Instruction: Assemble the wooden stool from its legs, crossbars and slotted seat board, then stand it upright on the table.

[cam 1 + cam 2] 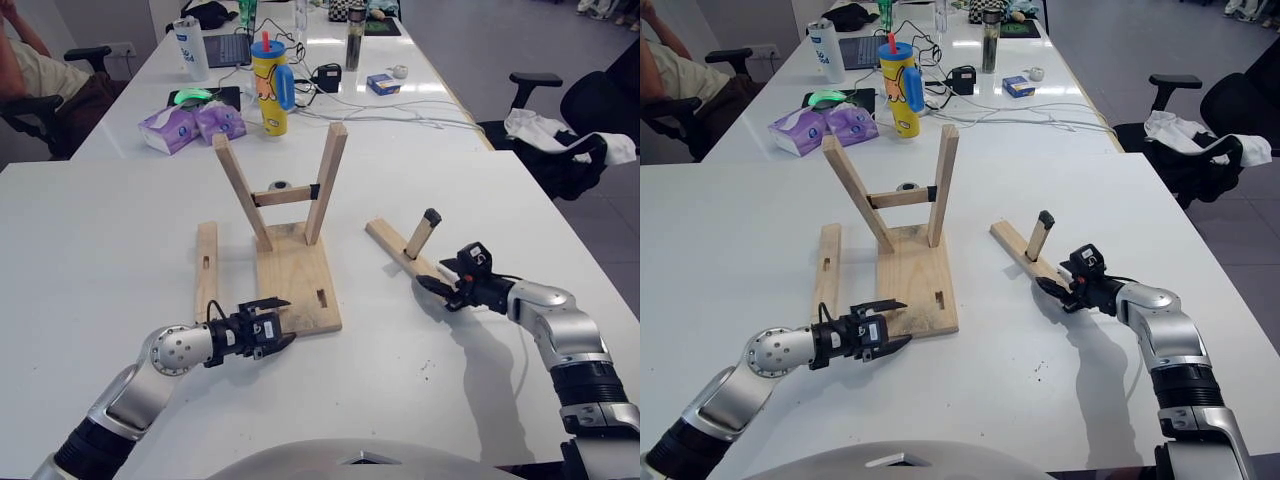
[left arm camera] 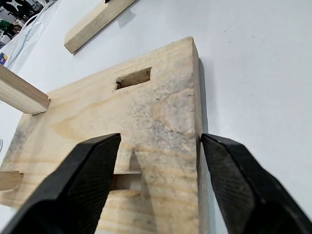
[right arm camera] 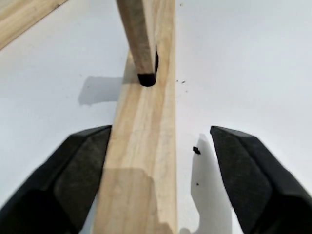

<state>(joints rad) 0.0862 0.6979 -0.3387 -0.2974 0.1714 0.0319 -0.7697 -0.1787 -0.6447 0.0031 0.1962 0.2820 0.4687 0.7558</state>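
While both claws gape wide with nothing held, the seat board (image 1: 295, 275) lies flat on the table (image 1: 100, 250), with two legs (image 1: 240, 190) standing in it, joined by a crossbar (image 1: 285, 196). Left claw (image 1: 290, 321) straddles the board's near edge. Right claw (image 1: 435, 292) brackets the near end of a loose leg (image 1: 395, 248) carrying an upright stub (image 1: 422, 235). A second loose leg (image 1: 206, 268) lies just beside the board.

Risks, as I judge them: a skewed pinch on the right could twist that leg and pop the stub; a shove from the left could topple the standing pair.

Yellow cup (image 1: 268, 95) on the far table holds a straw; its contents are hidden.
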